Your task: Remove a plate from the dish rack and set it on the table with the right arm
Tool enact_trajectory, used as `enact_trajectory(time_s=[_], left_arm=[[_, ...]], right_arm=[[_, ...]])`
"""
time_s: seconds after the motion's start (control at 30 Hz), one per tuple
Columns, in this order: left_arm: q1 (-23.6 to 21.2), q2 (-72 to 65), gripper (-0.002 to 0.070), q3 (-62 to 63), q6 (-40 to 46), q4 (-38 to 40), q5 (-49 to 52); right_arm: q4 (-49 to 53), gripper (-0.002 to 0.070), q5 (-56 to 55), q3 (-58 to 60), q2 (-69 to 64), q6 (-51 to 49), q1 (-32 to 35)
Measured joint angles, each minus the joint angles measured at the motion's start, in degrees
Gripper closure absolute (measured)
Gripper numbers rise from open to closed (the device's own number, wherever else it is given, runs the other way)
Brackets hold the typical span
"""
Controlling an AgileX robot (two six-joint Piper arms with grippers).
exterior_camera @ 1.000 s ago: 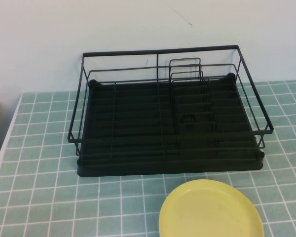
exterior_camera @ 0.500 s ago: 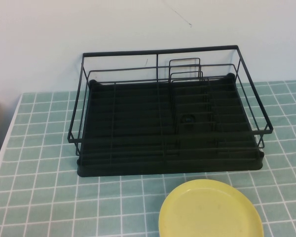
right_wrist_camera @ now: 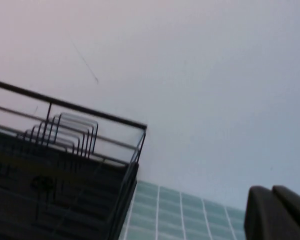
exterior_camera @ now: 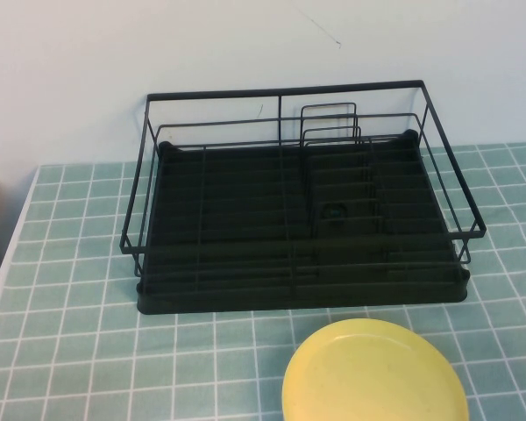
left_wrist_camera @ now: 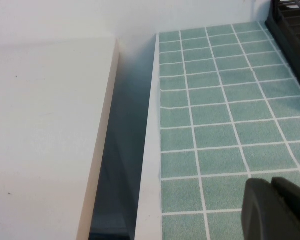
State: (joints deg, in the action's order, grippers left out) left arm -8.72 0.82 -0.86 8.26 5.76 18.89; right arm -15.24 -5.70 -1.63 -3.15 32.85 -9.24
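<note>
Only matte black pincer tips represent the robot. The left pincer (left_wrist_camera: 276, 210) appears above the tabletop (left_wrist_camera: 215, 120) as two rounded, smooth black finger blocks (left_wrist_camera: 260, 207) pressed side by side. The right pincer (right_wrist_camera: 275, 212), beside the dish rack (right_wrist_camera: 65, 165), shows the same dark, rounded, unmarked moulding.

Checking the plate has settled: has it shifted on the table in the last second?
No. The plate sits at the same tiles before the dish rack.
</note>
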Motion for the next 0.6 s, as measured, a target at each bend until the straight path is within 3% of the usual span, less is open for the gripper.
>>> enact_trajectory(time_s=[0.13,0.37,0.6], left_arm=[[0.0,0.0,0.0678,0.0,0.0,0.0,0.0],[0.0,0.0,0.0678,0.0,0.0,0.0,0.0],[0.0,0.0,0.0678,0.0,0.0,0.0,0.0]], right_arm=[[5.3,0.0678,6.8,3.1,3.4,-8.9,3.7],[12.5,0.0678,23.7,3.2,3.8,-16.3,11.1],[12.9,0.0678,24.6,3.1,3.8,-16.9,11.6]])
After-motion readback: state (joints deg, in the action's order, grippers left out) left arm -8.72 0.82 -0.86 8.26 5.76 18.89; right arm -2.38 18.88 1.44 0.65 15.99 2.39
